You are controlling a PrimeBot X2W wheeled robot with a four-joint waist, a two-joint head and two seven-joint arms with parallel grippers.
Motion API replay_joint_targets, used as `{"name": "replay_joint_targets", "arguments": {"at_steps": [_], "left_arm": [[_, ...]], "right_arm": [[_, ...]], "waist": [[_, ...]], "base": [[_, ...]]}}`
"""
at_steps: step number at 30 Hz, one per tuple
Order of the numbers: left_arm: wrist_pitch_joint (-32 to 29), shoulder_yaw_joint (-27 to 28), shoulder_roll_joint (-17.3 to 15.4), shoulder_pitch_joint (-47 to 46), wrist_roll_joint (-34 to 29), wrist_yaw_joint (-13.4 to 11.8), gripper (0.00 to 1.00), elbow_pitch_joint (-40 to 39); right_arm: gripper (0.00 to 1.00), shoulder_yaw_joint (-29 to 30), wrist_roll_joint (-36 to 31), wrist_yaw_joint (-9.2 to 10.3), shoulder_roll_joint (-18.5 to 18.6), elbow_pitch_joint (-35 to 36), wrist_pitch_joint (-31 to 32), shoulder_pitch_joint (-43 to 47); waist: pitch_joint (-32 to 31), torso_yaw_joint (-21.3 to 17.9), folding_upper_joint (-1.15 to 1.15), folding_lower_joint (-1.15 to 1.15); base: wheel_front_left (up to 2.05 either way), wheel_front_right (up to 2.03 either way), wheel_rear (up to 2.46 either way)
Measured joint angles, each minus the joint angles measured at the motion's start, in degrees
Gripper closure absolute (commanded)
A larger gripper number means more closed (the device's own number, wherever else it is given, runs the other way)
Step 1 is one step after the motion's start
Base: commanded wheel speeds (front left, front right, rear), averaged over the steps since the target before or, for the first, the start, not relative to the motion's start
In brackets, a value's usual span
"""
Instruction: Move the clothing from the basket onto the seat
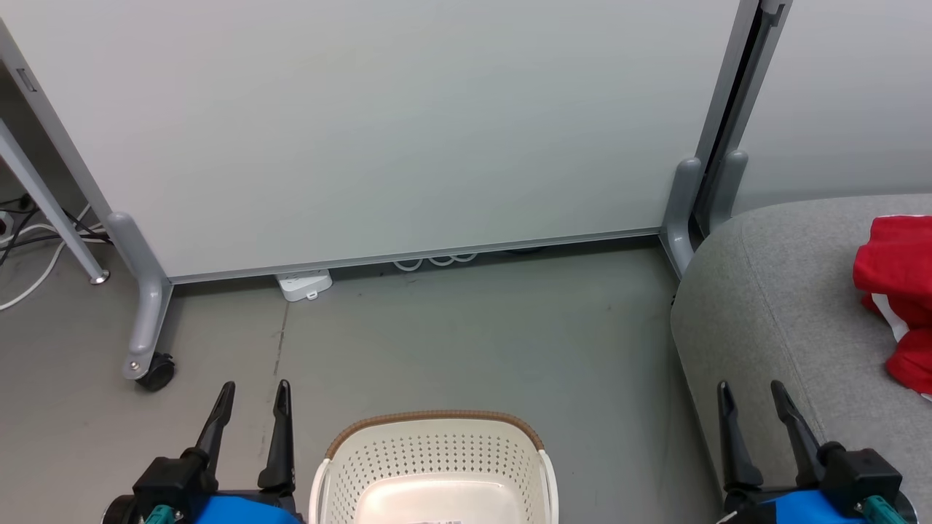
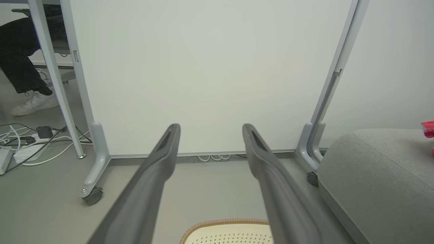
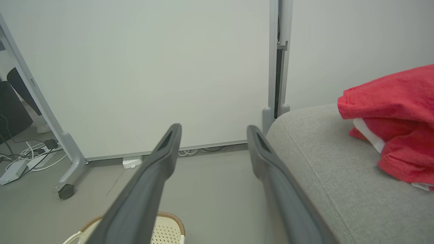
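Left end effector (image 1: pixel 256 386) and right end effector (image 1: pixel 749 386) stand spread wide, gripping nothing. I see crumpled red clothing (image 1: pixel 894 273) with white trim lying on the grey fabric seat (image 1: pixel 764 306); the cream perforated plastic basket (image 1: pixel 437 455) sits between my arms.

- A pale partition (image 1: pixel 408 131) stands on a grey floor (image 1: pixel 473 342), with a second panel (image 1: pixel 837 94) adjoining at right.
- A black caster (image 1: pixel 156 372) sits under its left foot.
- A white power strip (image 1: pixel 304 284) lies at its base.
- Cables (image 2: pixel 28 139) trail past a desk leg (image 2: pixel 57 84); a person's white shoe (image 2: pixel 34 101) rests beyond.
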State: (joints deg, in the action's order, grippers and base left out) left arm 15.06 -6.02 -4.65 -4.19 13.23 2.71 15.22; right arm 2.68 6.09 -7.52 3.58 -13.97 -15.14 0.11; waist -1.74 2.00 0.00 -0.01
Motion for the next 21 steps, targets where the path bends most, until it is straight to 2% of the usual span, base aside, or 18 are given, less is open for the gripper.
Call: {"name": "replay_joint_targets", "arguments": {"at_steps": [15, 16, 21], "left_arm": [[0.0, 2.7, 1.4, 0.9, -2.9, 1.8, 0.0, 0.5], [0.0, 2.7, 1.5, 0.9, -2.9, 1.8, 1.0, 0.7], [-0.6, 2.5, 2.0, 2.1, -2.1, 1.8, 1.0, 3.2]], "right_arm": [[0.0, -0.4, 0.5, 0.0, -0.5, -0.4, 0.0, 0.8], [1.0, -0.3, 0.5, -0.01, -0.5, -0.6, 0.0, 0.8], [1.0, -0.3, 1.2, -0.01, -0.5, -3.0, 0.5, 1.5]], "waist": [[-0.1, 0.2, 0.0, 0.01], [-0.1, 0.2, 0.0, 0.01], [-0.1, 0.2, 0.0, 0.01]], "base": [[0.0, 0.0, 0.0], [0.0, 0.0, 0.0], [0.0, 0.0, 0.0]]}}
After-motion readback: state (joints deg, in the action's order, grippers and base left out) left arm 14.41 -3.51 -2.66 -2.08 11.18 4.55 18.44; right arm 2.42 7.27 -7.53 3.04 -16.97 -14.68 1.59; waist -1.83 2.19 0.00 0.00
